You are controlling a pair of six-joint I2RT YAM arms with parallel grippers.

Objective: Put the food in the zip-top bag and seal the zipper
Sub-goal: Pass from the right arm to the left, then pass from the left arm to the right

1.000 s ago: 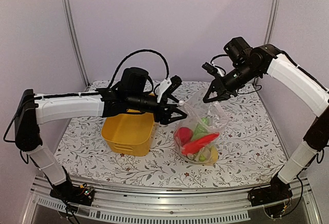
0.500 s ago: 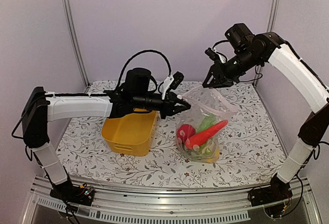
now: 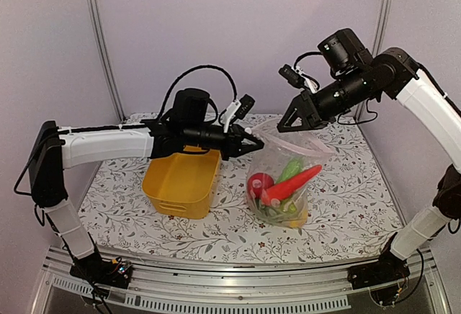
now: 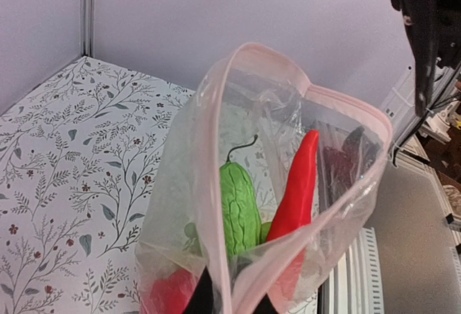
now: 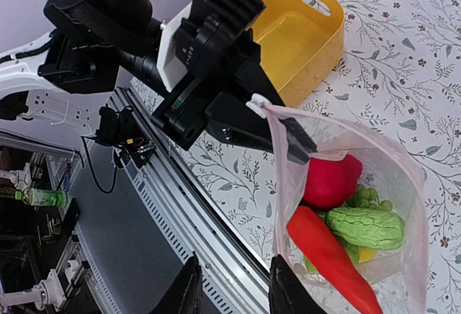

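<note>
Hanging by its left corner, the zip-top bag (image 3: 317,164) is held up by the left gripper (image 3: 252,140), whose fingers are pressed together on the rim. The bag's bottom is set on the flower-print table (image 3: 346,206), just right of the yellow basket (image 3: 176,202). The mouth is spread wide, and the pinkish zipper (image 4: 338,101) is seen running around it, unsealed.

Over to the right gripper (image 3: 287,124): it is held at the near side of the mouth, above the rim. Its fingers are spread, and in the right wrist view nothing is caught between them. Whether the plastic is touched cannot be told.

Now the count. One bag and one basket are seen. Five pieces of food can be counted, all inside the bag, below both grippers:
- one red round piece (image 5: 331,181) on the left
- one long red-orange piece (image 5: 328,256) leaning across the front
- one bumpy green gourd (image 5: 364,227) behind it
- one green grape bunch (image 5: 367,197)
- one yellow piece (image 3: 297,219) at the bottom
</note>
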